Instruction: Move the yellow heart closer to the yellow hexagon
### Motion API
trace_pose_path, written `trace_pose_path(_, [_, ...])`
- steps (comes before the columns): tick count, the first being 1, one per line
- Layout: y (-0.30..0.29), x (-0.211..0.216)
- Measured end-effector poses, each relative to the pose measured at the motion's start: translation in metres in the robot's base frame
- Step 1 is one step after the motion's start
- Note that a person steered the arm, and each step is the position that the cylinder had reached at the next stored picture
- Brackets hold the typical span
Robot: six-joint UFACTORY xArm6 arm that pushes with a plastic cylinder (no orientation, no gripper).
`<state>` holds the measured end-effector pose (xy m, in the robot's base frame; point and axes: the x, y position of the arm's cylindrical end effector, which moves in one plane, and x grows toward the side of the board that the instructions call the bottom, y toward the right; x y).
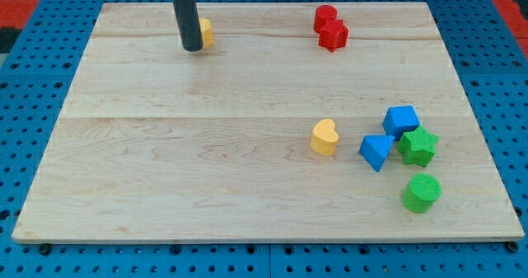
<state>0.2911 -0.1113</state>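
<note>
board: we see a pale wooden table top (247, 146), planks with fine grain, lying on a blue pegboard (33, 55) dotted with holes
yellow heart: smooth plastic block (324, 137), lobed heart outline, right of centre on the near half, standing alone
yellow hexagon: far left part of the board (206, 32), mostly hidden behind our rod, only a yellow sliver shows so the shape is hard to confirm
heart vs hexagon: well apart, the heart is nearer and to the right
red blocks: two at the far edge right of centre, a round red cylinder (325, 16) touching a red star-like block (334, 35)
blue blocks: a blue cube (401, 120) and a blue triangular block (376, 151), just beside each other on the right
green blocks: a ridged green star (417, 146) touching the blue cube, and a green cylinder (421, 193) nearer, a little apart
rod: dark, matte, straight, coming down from the top edge almost upright
my tip: (192, 49) resting on the board just left of the yellow hexagon, touching or nearly so, we cannot tell which
tool state: bare rod, grasping nothing
containers: we see only the flat board bearing the blocks
</note>
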Motion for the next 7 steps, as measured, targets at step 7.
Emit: trace_pose_path(7, [0.227,0.213])
